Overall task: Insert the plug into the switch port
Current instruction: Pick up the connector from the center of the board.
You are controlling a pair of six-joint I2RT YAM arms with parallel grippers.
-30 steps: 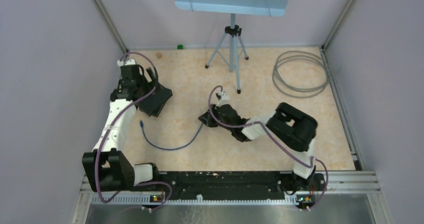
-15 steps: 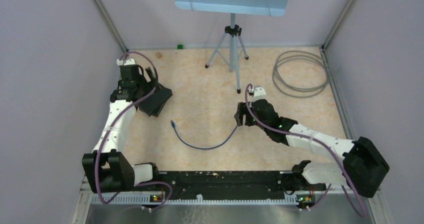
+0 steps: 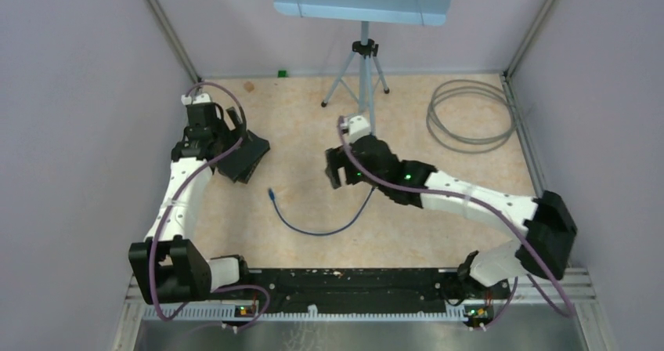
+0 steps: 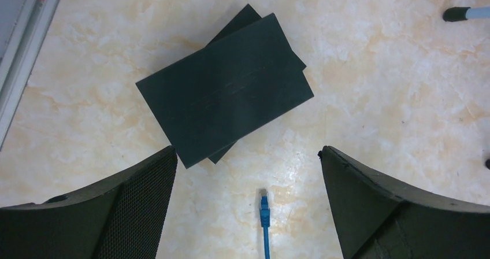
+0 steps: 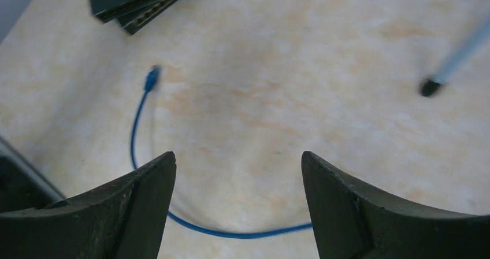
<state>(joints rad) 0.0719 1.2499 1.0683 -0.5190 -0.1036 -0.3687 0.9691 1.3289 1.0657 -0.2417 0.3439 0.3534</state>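
My top view looks down from high at the near edge over the whole table (image 3: 297,124). Both wrist views face down, closer, sharing the switch (image 4: 225,97) and plug (image 4: 264,201).

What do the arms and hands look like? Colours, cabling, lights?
The left arm and right arm have white links with chunky black joint housings, and a purple cable loops along the outside of each. Green lights glow on the right arm's forearm. The left hand and right hand each have two broad, curved, matte black fingers with finely textured inner faces.
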